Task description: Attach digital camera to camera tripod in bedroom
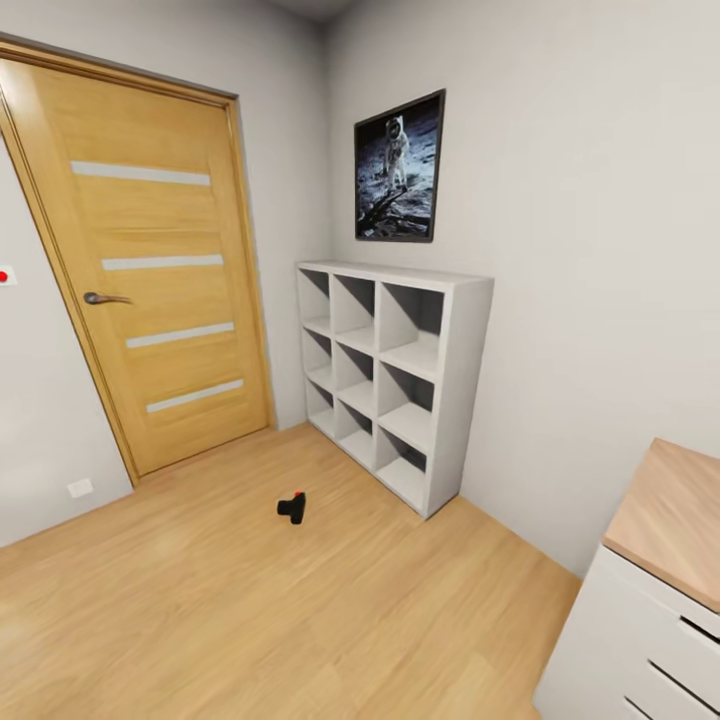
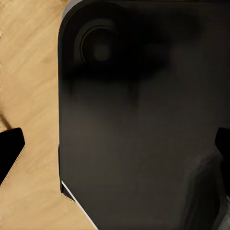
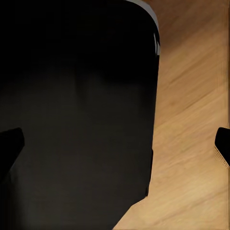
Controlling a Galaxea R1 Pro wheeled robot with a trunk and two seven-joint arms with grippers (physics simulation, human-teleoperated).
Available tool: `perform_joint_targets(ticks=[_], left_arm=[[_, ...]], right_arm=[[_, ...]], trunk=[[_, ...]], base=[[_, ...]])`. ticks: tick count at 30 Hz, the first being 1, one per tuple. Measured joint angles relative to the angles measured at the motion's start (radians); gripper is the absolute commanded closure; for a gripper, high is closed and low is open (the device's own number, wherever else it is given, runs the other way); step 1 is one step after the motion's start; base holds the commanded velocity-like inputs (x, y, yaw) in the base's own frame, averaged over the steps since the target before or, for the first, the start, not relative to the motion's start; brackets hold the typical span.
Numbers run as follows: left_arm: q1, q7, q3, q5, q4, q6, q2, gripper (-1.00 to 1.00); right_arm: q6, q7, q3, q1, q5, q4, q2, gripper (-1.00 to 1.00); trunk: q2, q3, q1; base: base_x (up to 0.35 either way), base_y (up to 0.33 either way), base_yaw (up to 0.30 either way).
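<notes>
A: What is nearest in the head view?

B: Light wood floor (image 1: 200, 620), and at the near right a white drawer unit (image 1: 640, 640) with a pale wood top.

A: And the digital camera?

B: The digital camera (image 1: 291, 508) lies on the floor in the middle of the room, small and black with a red spot on top. It sits just in front of the near left corner of the white cube shelf (image 1: 395, 380), apart from it.

A: What lies farther back?

B: The cube shelf stands against the right wall, 3 columns by 3 rows as far as I can count. Above it hangs a dark-framed picture of an astronaut (image 1: 399, 168). On the far left wall is a wooden door (image 1: 150, 270) with 4 pale horizontal strips and a dark lever handle (image 1: 105, 298). Left of the door there is a small red mark on the wall and a white socket (image 1: 79, 488) low down.

A: The grippers?

B: In the left wrist view, the left gripper (image 2: 115, 153) shows 2 dark fingertips at opposite edges, spread wide, nothing between them but a dark robot body panel (image 2: 143, 124) and floor. In the right wrist view, the right gripper (image 3: 115, 148) is spread the same way over another dark panel (image 3: 76, 115).
</notes>
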Motion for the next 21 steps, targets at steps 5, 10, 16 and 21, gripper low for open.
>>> perform_joint_targets(ticks=[5,10,16,21], left_arm=[[0.0,0.0,0.0,0.001,0.0,0.0,-0.001,-1.0],[0.0,0.0,0.0,0.001,0.0,0.0,-0.001,-1.0],[0.0,0.0,0.001,0.001,0.0,-0.001,-0.001,-1.0],[0.0,0.0,0.002,0.0,-0.001,-0.009,-0.001,-1.0]], right_arm=[[0.0,0.001,0.0,0.0,0.0,0.0,0.0,-1.0],[0.0,0.001,0.0,0.0,0.0,0.0,0.0,-1.0],[0.0,0.001,0.0,0.0,0.0,0.0,0.0,-1.0],[0.0,0.001,0.0,0.0,0.0,0.0,0.0,-1.0]], trunk=[[0.0,0.0,0.0],[0.0,0.0,0.0],[0.0,0.0,0.0],[0.0,0.0,0.0]], base=[[0.317,0.0,0.0],[0.316,-0.027,0.0],[0.297,-0.127,0.0],[0.151,-0.078,0.0]])
